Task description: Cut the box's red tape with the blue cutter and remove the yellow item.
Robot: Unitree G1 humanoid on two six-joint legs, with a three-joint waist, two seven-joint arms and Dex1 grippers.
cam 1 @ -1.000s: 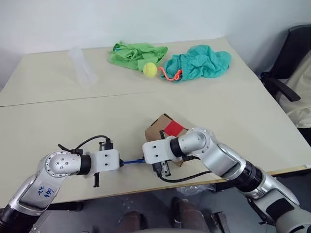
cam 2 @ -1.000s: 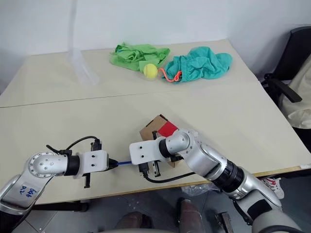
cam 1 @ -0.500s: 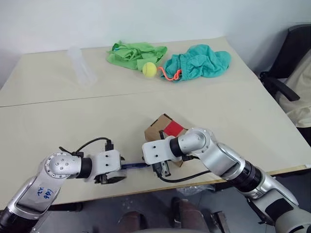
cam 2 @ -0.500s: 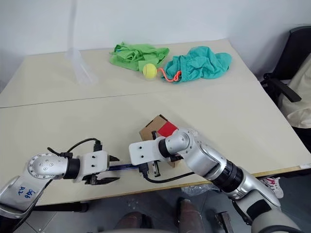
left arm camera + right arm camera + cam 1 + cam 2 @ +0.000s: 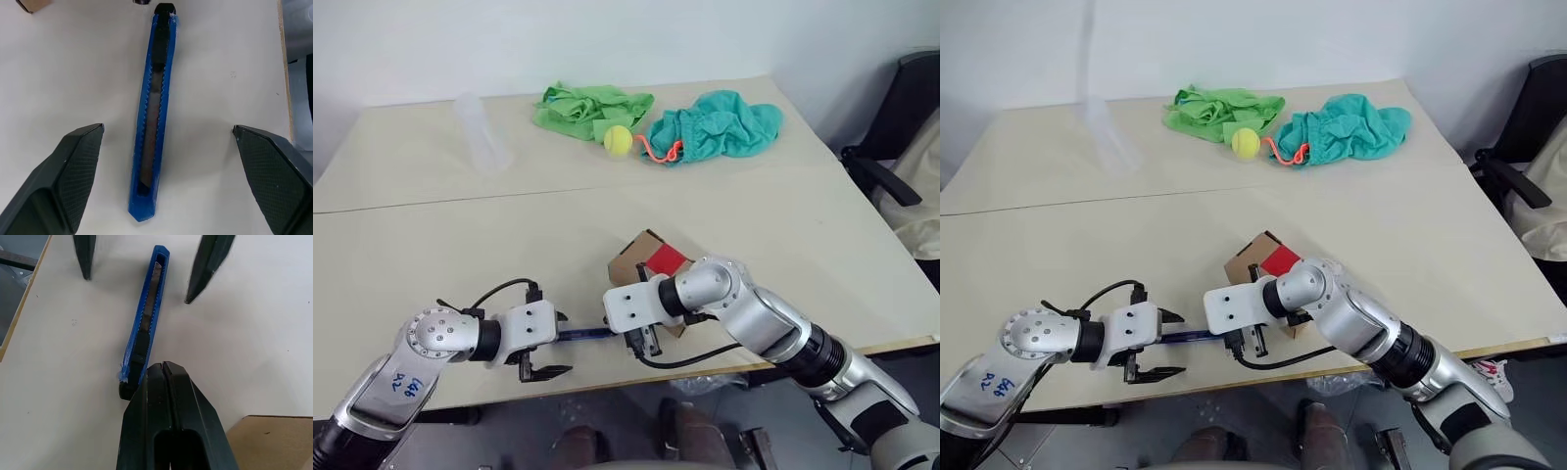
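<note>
The brown box (image 5: 632,257) sits near the table's front edge, with the red tape (image 5: 665,259) on its top face. To its left the blue cutter (image 5: 151,122) lies flat on the table, dark tip toward the box. My left gripper (image 5: 557,345) is open, one finger on each side of the cutter's blue end and clear of it. My right gripper (image 5: 164,367) is shut, its tips right at the cutter's dark end, with nothing between them. The yellow item is in plain view.
At the far side lie a green cloth (image 5: 590,104), a teal cloth (image 5: 717,123) with an orange-red cord (image 5: 655,153), and a tennis ball (image 5: 618,140). A clear plastic cup (image 5: 481,132) stands far left. The table's front edge (image 5: 607,384) is close to both grippers. A dark chair (image 5: 897,147) is right.
My left gripper has opened and let go of the blue cutter, which now lies on the table between its spread fingers. The right gripper has stayed shut and in place.
</note>
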